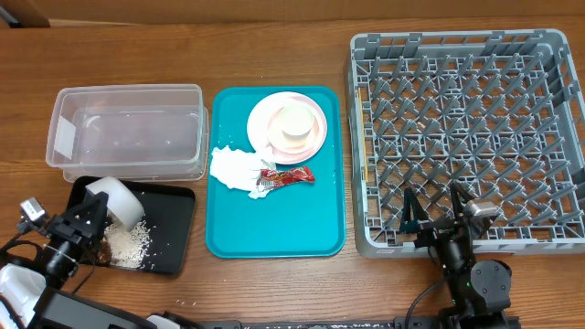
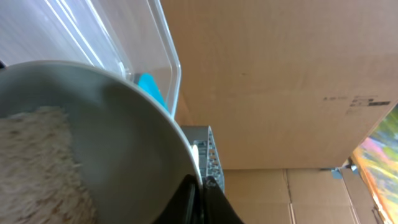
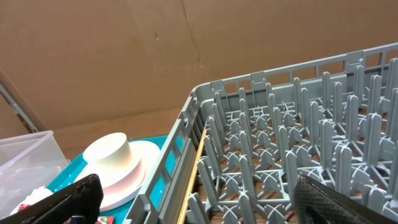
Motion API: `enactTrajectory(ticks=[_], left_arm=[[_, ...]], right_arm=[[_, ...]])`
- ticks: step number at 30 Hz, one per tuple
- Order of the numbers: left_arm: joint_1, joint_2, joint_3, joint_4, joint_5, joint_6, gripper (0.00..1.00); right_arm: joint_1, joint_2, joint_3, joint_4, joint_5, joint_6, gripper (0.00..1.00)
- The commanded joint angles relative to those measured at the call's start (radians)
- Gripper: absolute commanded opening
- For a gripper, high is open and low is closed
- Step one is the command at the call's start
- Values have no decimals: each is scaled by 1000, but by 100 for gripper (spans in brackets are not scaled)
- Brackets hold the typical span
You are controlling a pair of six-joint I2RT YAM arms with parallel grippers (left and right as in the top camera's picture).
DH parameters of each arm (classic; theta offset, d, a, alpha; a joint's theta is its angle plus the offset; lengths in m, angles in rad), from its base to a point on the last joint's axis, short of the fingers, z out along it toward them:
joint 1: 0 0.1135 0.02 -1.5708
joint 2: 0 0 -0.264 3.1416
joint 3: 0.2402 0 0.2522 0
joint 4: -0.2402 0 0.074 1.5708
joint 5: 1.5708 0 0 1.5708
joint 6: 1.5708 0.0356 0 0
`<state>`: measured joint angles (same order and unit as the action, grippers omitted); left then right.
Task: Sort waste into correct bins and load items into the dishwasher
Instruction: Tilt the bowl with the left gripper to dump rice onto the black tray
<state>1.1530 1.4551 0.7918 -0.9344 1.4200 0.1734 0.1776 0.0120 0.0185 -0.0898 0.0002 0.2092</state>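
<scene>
White rice [image 1: 128, 245] lies on the shallow black rectangular tray [image 1: 175, 217]; above it the left gripper [image 1: 90, 215] pinches the tipped round white bowl [image 1: 117, 197]. A steeper, steady tilt should empty it. Right gripper [image 1: 432, 206] spread, far right of the tray.

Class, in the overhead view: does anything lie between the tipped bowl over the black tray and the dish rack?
Yes. The teal tray lies between the bowl and the dish rack, carrying the plate, cup, napkin and wrapper, all low; a lifted bowl should pass over.
</scene>
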Motion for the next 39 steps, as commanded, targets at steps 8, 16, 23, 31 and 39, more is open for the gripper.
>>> enactTrajectory(ticks=[8, 16, 23, 31, 39], left_arm=[[5, -13, -6, -23, -151, -18, 4], [5, -13, -7, -40, -188, -2, 4], [5, -13, -10, -139, 63, 220, 4], [5, -13, -21, -241, 100, 348, 4], [69, -13, -21, -323, 163, 399, 4]], right_arm=[[-3, -8, -11, 6, 1, 1, 100], [-3, -8, -11, 6, 1, 1, 100], [-3, -8, -11, 6, 1, 1, 100], [-3, -8, -11, 6, 1, 1, 100], [-3, -8, -11, 6, 1, 1, 100]])
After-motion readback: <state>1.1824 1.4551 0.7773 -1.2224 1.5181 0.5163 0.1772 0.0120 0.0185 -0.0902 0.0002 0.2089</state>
